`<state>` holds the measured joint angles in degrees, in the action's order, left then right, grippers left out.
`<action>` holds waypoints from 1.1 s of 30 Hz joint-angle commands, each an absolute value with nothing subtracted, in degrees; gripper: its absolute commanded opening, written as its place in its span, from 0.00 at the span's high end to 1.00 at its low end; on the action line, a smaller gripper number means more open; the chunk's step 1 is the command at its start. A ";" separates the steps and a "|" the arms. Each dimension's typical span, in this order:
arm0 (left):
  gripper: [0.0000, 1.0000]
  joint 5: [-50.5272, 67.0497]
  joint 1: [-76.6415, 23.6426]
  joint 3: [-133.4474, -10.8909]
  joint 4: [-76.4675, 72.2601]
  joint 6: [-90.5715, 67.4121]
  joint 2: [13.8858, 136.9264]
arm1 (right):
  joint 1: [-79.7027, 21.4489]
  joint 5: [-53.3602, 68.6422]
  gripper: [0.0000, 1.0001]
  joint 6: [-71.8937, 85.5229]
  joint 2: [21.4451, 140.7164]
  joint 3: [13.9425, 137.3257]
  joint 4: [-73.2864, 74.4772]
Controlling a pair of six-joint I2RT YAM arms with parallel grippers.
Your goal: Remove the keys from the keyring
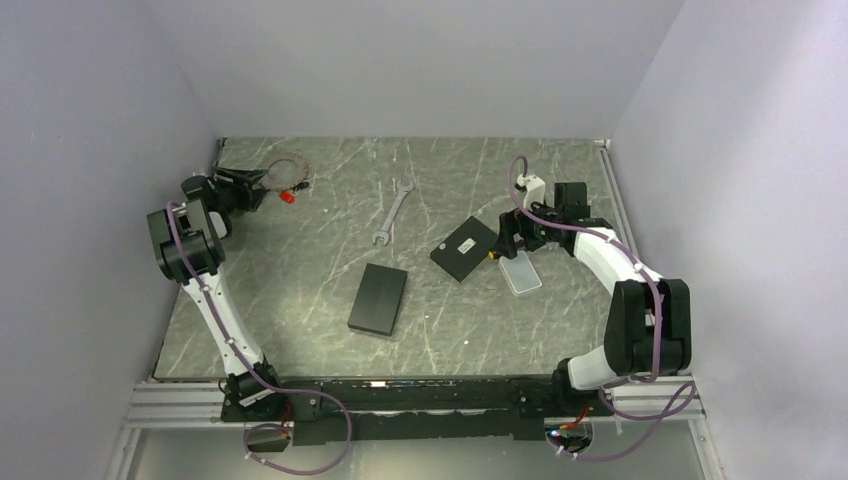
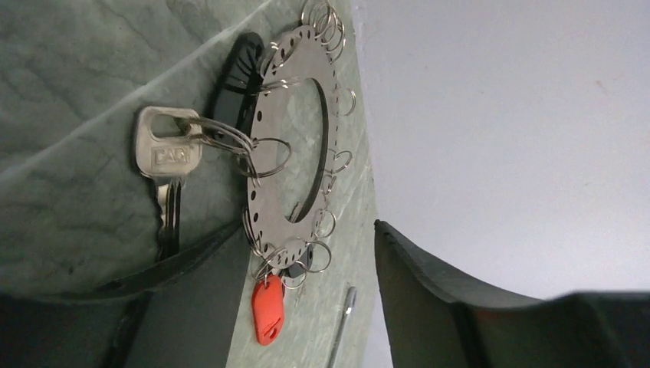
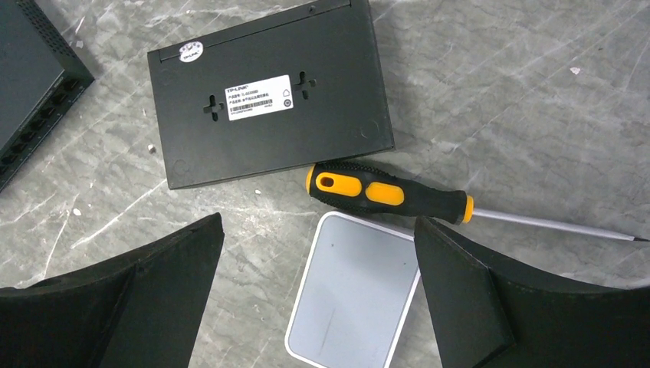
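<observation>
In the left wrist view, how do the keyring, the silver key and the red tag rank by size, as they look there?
1. keyring: clearly the largest.
2. silver key: shorter than the ring, and its tip is partly hidden.
3. red tag: the smallest.
All three lie on the same table surface, so the order seems safe.

black box [image 3: 268, 100] underside: white label [image 3: 258, 97] read "TP-LINK", finer print below too small to read | round sticker [image 3: 191, 52] at box corner: illegible | silver key [image 2: 169, 153] head: embossed letters, unclear
</observation>
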<state>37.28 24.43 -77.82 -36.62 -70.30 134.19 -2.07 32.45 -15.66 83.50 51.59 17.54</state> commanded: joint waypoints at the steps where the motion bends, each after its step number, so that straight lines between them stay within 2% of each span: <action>1: 0.37 37.60 23.77 -80.46 -33.69 -72.71 138.62 | -1.85 32.31 0.00 -16.46 83.79 54.23 16.76; 8: 0.49 37.58 23.72 -82.30 -33.67 -73.04 140.77 | -1.74 31.76 0.00 -16.28 84.01 54.32 16.65; 19: 0.83 38.05 23.59 -82.86 -33.62 -70.62 139.35 | -1.67 31.99 0.00 -16.17 84.17 54.48 16.86; 23: 1.00 38.83 23.41 -83.01 -32.19 -68.15 137.02 | -1.67 32.54 0.00 -16.04 83.82 54.49 16.96; 33: 1.00 40.43 20.83 -81.68 -23.46 -52.75 125.91 | -1.67 33.73 0.00 -15.73 82.19 54.41 17.05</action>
